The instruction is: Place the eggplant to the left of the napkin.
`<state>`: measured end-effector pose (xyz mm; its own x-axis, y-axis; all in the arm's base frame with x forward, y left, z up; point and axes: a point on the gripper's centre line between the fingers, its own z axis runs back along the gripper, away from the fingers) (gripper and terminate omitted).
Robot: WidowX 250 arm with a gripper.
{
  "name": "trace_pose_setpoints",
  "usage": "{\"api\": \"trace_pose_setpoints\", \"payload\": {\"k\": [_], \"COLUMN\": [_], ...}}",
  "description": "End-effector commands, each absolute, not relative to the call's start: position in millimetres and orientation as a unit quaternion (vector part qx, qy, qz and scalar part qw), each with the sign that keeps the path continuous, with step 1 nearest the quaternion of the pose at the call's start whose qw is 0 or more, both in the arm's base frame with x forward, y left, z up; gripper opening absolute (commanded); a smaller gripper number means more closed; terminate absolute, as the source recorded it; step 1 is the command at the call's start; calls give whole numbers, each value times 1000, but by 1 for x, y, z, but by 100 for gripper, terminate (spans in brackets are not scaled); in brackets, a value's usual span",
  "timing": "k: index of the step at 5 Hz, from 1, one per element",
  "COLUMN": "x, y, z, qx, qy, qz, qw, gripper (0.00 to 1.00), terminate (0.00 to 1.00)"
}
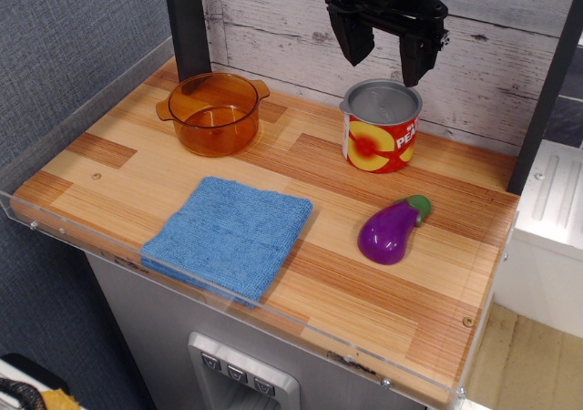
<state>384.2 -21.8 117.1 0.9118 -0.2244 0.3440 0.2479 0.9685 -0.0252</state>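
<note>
The purple eggplant with a green stem cap lies on the wooden table at the right, stem pointing to the back right. The blue napkin lies flat to its left, near the table's front edge. My black gripper hangs open and empty high at the back, above the red can and well behind the eggplant.
A red peach can stands behind the eggplant, right under the gripper. An orange see-through pot stands at the back left. A clear plastic rim runs along the table's front and right edges. A wooden plank wall stands behind.
</note>
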Motion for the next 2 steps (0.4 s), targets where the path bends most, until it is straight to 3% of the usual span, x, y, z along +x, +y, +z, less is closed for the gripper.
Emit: {"api": "trace_pose_setpoints", "payload": {"k": [1,2], "x": [384,362], "y": [-22,-29], "z": [117,115], "qx": [-34,-12], "qy": [-172,-155], "qz": [-121,-126], "qw": [977,980], "gripper": [100,100], "terminate": [0,0]}}
